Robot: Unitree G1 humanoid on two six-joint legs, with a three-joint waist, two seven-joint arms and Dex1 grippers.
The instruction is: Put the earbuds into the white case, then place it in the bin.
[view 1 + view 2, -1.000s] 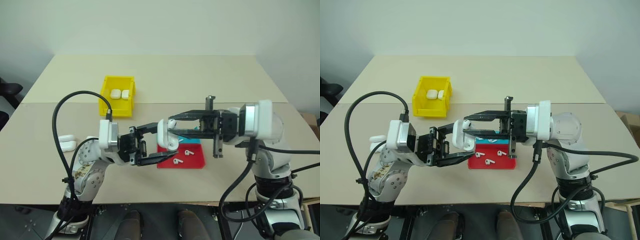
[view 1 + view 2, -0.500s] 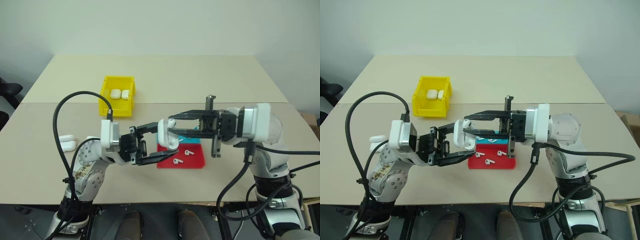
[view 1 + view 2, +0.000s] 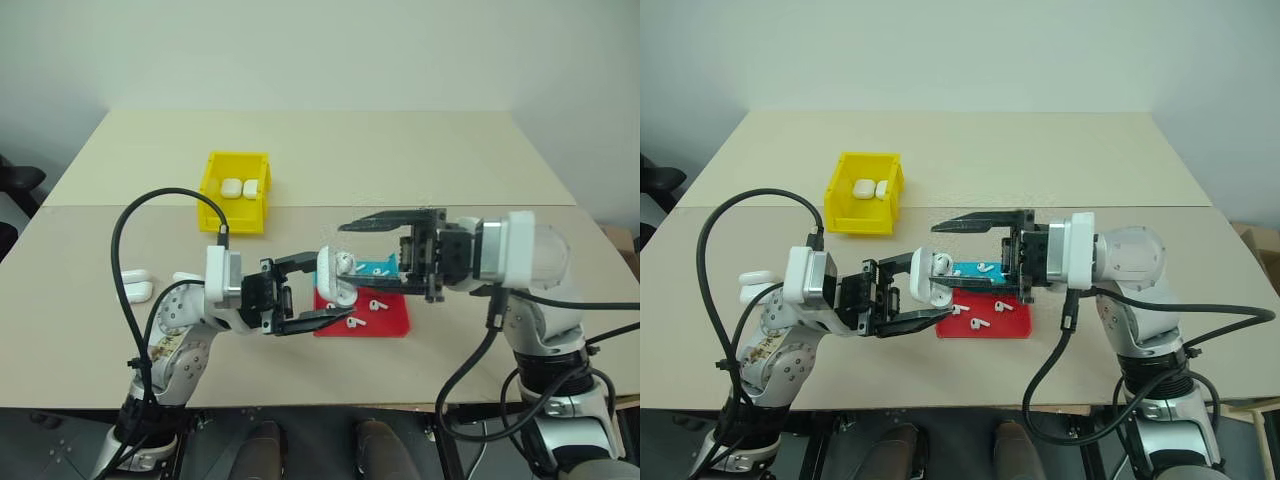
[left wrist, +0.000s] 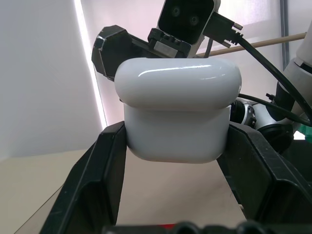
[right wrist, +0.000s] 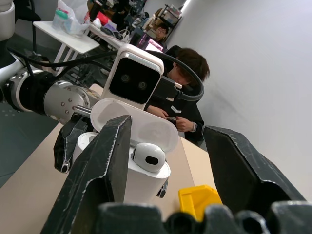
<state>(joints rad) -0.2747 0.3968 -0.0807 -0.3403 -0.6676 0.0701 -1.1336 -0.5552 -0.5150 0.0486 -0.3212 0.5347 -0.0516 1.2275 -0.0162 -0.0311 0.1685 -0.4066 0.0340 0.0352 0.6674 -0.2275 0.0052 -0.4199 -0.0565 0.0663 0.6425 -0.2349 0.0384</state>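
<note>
Left gripper point(image 3: 325, 294) clamps the white case point(image 3: 333, 276) above the red tray point(image 3: 392, 320) (lid raised); right gripper point(image 3: 372, 257), jaws spread, brackets the earbud seated in the case. Loose earbuds point(image 3: 356, 322) lie on the tray; the yellow bin point(image 3: 212, 196) sits well apart. Left wrist view: case point(image 4: 178, 114) between both fingers point(image 4: 95, 183). Right wrist view: an earbud point(image 5: 148, 157) seated in the open case point(image 5: 141, 181).
</note>
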